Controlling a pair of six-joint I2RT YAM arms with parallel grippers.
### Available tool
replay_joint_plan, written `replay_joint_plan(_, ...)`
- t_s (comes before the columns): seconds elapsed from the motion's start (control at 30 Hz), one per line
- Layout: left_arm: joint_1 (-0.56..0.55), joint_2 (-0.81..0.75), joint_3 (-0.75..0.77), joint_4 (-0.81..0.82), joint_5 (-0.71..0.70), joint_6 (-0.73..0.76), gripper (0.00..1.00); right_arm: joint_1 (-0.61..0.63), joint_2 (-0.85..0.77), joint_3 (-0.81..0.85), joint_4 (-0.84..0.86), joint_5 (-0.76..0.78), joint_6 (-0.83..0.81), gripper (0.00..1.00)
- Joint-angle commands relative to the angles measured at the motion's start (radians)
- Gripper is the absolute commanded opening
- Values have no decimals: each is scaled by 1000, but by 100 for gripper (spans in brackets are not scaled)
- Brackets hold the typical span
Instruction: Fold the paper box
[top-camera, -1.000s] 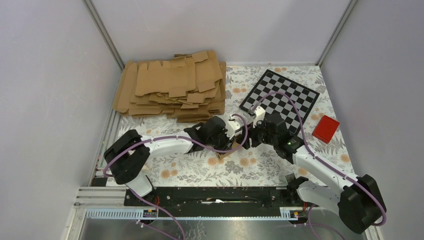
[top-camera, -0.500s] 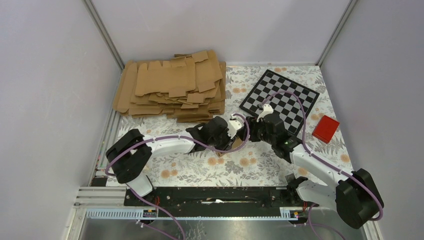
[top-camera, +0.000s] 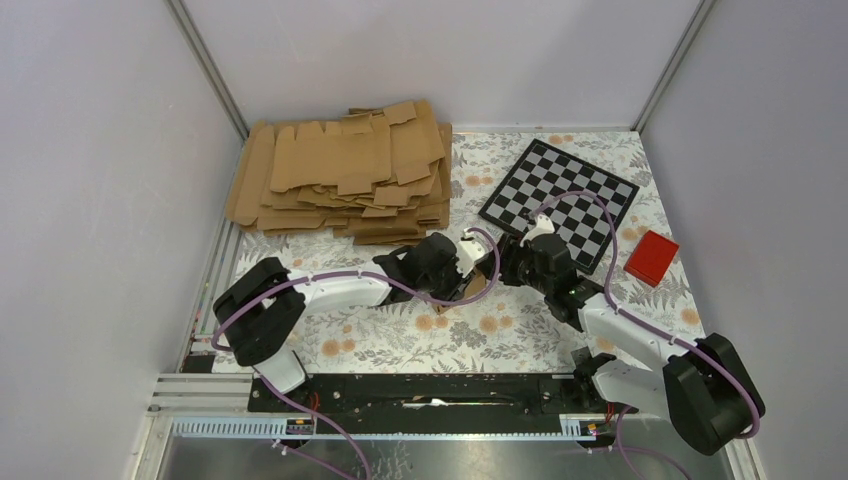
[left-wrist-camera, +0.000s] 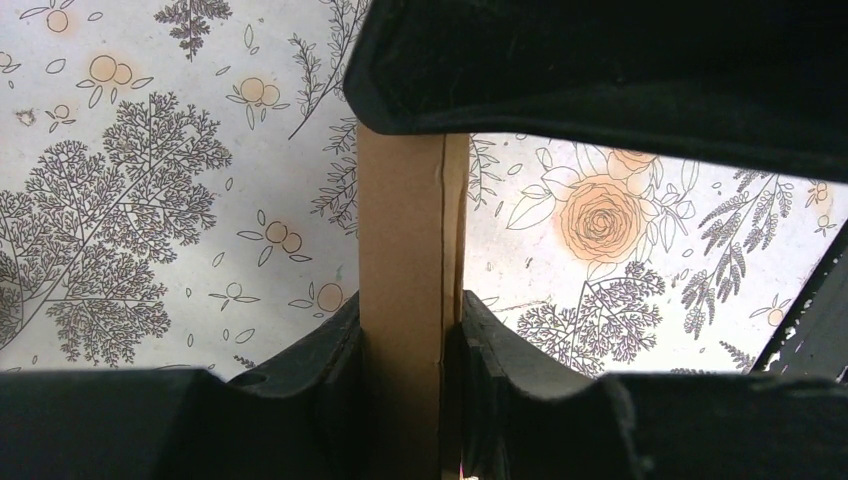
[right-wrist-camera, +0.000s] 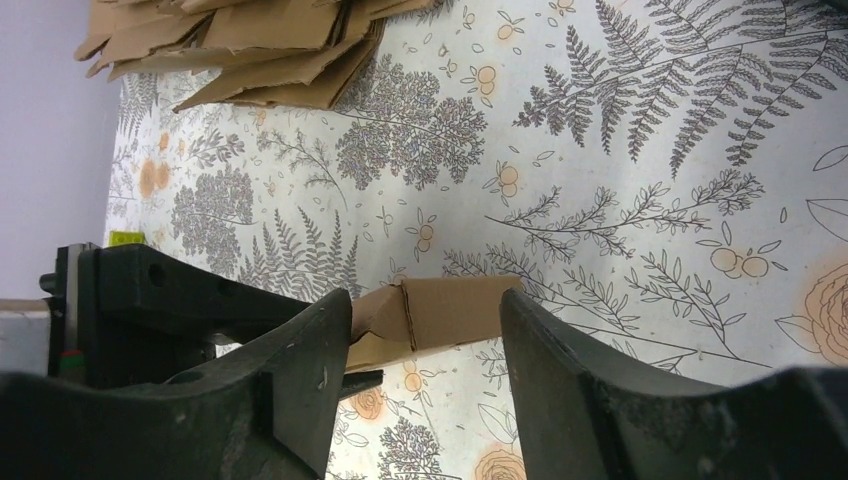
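Soft even light, faint shadows

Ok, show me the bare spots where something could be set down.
Bare: floral cloth just beyond the black rail; strip between cardboard pile and checkerboard. Crowded: centre, where left end effector and right end effector meet at the paper box.

walls (top-camera: 90, 150): plain pale lilac | table cover (top-camera: 520, 345): white floral print | light: even

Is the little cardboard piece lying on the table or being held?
Held: the left claw pinches the paper box from both sides, with the flowered tablecloth showing behind it.
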Motion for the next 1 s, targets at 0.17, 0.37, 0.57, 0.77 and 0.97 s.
replay_joint_plan(0.17, -5, 27, 27, -12, -29, 5, 21, -6, -4, -82, -22, 31, -34, 58)
replay_joint_plan(0.37, -5, 38, 31, -14, -33, 5, 23, -6, 44, -137, 41, 39, -19, 56)
replay_joint_plan(0.57, -5, 49, 35, -17, -32, 5, 23, -6, -1, -123, 28, 40, -22, 52)
replay_joint_plan(0.77, -5, 49, 36, -18, -27, 8, 22, -7, -72, -40, -48, 43, -37, 55)
replay_joint_plan(0.97, -6, 52, 37, -18, -20, 12, 22, -14, -76, 2, -53, 9, -2, 52)
